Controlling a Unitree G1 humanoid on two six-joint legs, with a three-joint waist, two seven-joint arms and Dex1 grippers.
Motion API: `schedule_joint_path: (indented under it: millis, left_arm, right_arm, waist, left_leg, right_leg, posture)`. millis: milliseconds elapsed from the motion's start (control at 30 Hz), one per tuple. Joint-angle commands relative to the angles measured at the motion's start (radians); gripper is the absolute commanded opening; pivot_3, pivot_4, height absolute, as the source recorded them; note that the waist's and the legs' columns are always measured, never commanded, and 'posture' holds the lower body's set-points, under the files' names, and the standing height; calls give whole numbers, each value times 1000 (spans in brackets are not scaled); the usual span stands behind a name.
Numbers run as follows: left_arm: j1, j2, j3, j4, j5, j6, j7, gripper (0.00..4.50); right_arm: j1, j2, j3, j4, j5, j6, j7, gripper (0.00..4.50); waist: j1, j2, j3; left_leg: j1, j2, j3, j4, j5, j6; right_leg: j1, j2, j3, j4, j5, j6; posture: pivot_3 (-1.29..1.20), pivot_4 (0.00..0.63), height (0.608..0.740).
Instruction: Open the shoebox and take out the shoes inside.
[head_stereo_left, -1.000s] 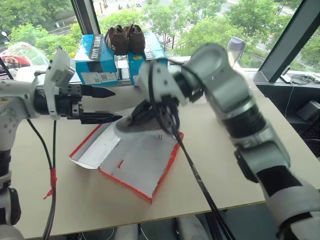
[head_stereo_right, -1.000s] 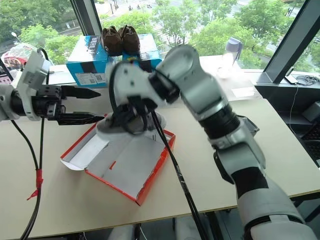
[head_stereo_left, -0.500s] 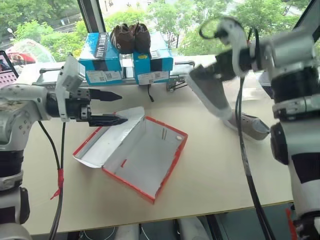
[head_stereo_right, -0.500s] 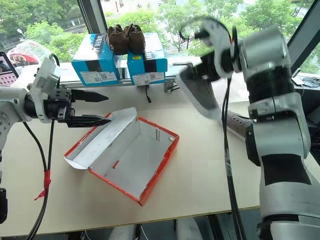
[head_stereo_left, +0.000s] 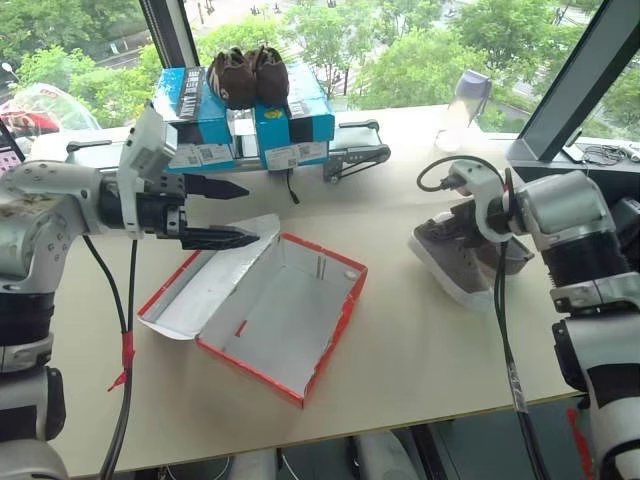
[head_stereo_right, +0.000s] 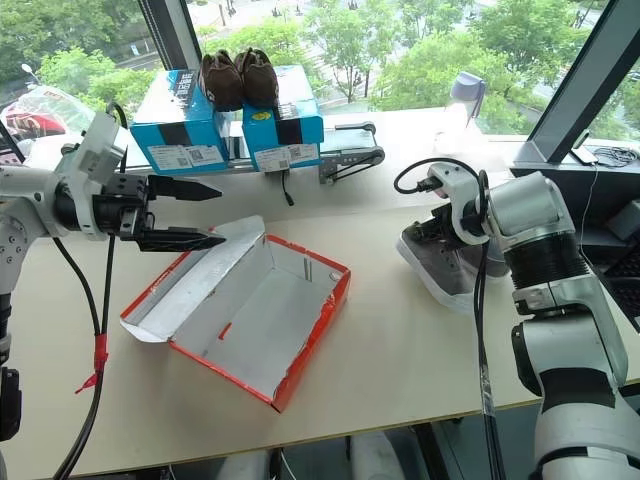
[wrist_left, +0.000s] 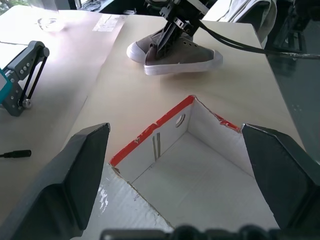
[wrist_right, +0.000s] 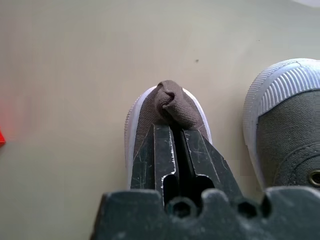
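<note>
The red shoebox (head_stereo_left: 300, 345) lies open mid-table, its lid (head_stereo_left: 205, 285) folded back to the left and its white inside (wrist_left: 200, 170) bare. My left gripper (head_stereo_left: 250, 212) hovers open just above the lid's far edge, holding nothing. To the right of the box, my right gripper (wrist_right: 175, 131) is shut on the heel fabric of one grey sneaker (head_stereo_left: 445, 262), which rests tilted on the table. The other of the shoes (head_stereo_left: 512, 255) lies right behind it, its white toe (wrist_right: 280, 95) close beside the held heel.
Two blue boxes (head_stereo_left: 205, 125) with dark brown shoes (head_stereo_left: 248, 75) on top stand at the back by the window. A black folding stand (head_stereo_left: 355, 155) lies beside them, and a pale bottle (head_stereo_left: 455, 105) stands back right. The table's front edge (head_stereo_left: 400, 415) runs near me.
My right gripper carried the grey sneaker from above the shoebox to the right and down onto the table beside the other sneaker. The left gripper stayed by the lid.
</note>
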Motion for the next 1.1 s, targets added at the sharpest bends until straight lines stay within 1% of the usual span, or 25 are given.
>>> schedule_joint_path:
  millis: [33,167,233,333,367,467,500,533,600,667,733,767,800,833,867,900,933,967,1000,1067,1100]
  left_arm:
    - [-18,20,24,-20,-1,-10,-10,4500]
    - [-5,34,39,-34,-7,3,-5,4500]
    - [2,36,42,-40,-10,5,-2,4500]
    - [9,34,45,-52,-16,13,6,4500]
    - [11,35,46,-53,-17,14,7,4500]
    - [16,37,51,-53,-19,18,10,4500]
    - [18,37,52,-53,-19,20,12,4500]
    - [21,36,55,-54,-21,23,16,4500]
    - [34,32,64,-61,-24,31,29,4500]
    - [52,27,84,-70,-36,48,48,4500]
    - [76,10,130,-79,-63,50,80,4500]
    - [91,-4,168,-80,-79,54,112,4500]
    - [113,-18,208,-82,-91,58,149,4500]
    - [128,-26,235,-84,-98,62,175,4500]
    - [151,-53,282,-92,-110,58,225,4500]
    - [168,-69,313,-97,-118,53,256,4500]
    - [194,-112,363,-110,-118,46,337,4500]
    - [216,-178,415,-129,-129,44,442,4500]
    - [230,-223,447,-144,-138,45,513,4500]
    - [262,-302,466,-198,-93,12,652,4500]
    - [278,-351,473,-220,-53,-29,730,4500]
  right_arm:
    - [0,-8,2,39,-37,-105,-19,48]
    - [-3,-3,17,86,-59,-177,-12,48]
    - [-4,4,16,89,-59,-178,-11,715]
    - [-9,19,2,76,-49,-165,-6,1545]
    - [-13,22,-4,62,-45,-153,-4,1992]
    - [-39,22,-33,15,-25,-94,-3,2931]
    - [-48,22,-45,-1,-18,-75,-7,3353]
    - [-62,19,-59,-19,-7,-48,-7,3630]
    - [-100,5,-95,-48,11,8,-18,4429]
    - [-138,-13,-129,-79,20,56,-38,4429]
    - [-169,-24,-188,-124,47,113,-60,4429]
    - [-175,-8,-269,-162,79,124,-93,4429]
    - [-158,23,-367,-222,119,97,-126,4429]
    - [-142,46,-434,-267,148,77,-152,4429]
    - [-95,53,-477,-332,165,44,-162,4429]
    - [-59,57,-494,-380,175,28,-169,4429]
    - [-35,85,-593,-393,235,148,-164,4429]
    - [46,111,-653,-456,262,129,-182,4429]
    - [101,131,-693,-499,281,114,-199,4429]
    - [238,121,-647,-584,228,-11,-239,4429]
    - [314,135,-643,-626,205,-70,-269,4429]
  waist:
    - [2,0,0]
    - [4,0,0]
    - [4,0,0]
    - [5,0,0]
    - [5,0,0]
    - [5,0,0]
    - [5,0,0]
    - [4,0,0]
    - [2,0,0]
    - [3,0,0]
    - [5,0,0]
    - [6,0,0]
    - [6,0,0]
    - [5,0,0]
    - [4,0,0]
    - [6,0,0]
    - [7,-1,-1]
    - [8,-2,-1]
    - [12,-3,-2]
    - [23,-5,-3]
    - [28,-5,-3]
  left_leg:
    - [0,0,0,0,0,0]
    - [1,0,0,0,0,0]
    - [0,0,0,0,0,0]
    - [0,0,0,0,0,0]
    - [0,0,0,0,0,0]
    - [1,0,0,0,0,0]
    - [0,0,0,0,0,0]
    - [0,0,0,0,0,0]
    - [0,0,0,0,0,0]
    - [1,0,0,0,0,0]
    - [0,0,0,0,0,0]
    - [0,0,0,0,0,0]
    - [0,0,0,0,0,0]
    - [0,0,0,0,0,0]
    - [0,0,0,0,0,0]
    - [1,0,0,0,0,0]
    - [1,1,0,0,0,1]
    - [2,1,0,0,0,1]
    - [2,1,0,0,0,1]
    - [5,1,-1,2,0,1]
    - [4,0,-1,2,0,1]
  right_leg:
    - [0,0,0,0,0,0]
    - [1,0,0,0,0,0]
    - [1,0,0,0,0,0]
    - [1,0,0,0,0,0]
    - [1,0,0,0,0,0]
    - [1,0,0,0,0,0]
    - [1,0,0,0,0,0]
    - [1,0,0,0,0,0]
    - [1,0,0,0,0,0]
    - [0,0,0,1,0,0]
    - [0,0,0,1,0,0]
    - [0,0,0,0,0,0]
    - [1,0,0,0,0,0]
    - [1,0,0,0,0,0]
    - [1,0,0,-1,0,0]
    - [1,0,0,0,1,-1]
    - [2,0,-1,-1,2,-3]
    - [3,0,-1,0,2,-4]
    - [4,0,-1,0,2,-4]
    - [8,-1,-1,-1,3,-3]
    - [7,-1,-1,-2,4,-2]
  posture:
    - [0,150,740]
    - [0,150,740]
    - [0,150,740]
    - [0,150,740]
    - [0,150,740]
    - [0,150,740]
    - [0,150,740]
    - [0,150,740]
    - [0,150,740]
    - [0,150,740]
    - [0,150,740]
    - [0,150,740]
    - [0,150,740]
    - [0,150,740]
    - [0,150,740]
    - [0,150,740]
    - [0,150,740]
    - [0,150,740]
    - [0,150,740]
    - [0,150,740]
    - [0,150,740]
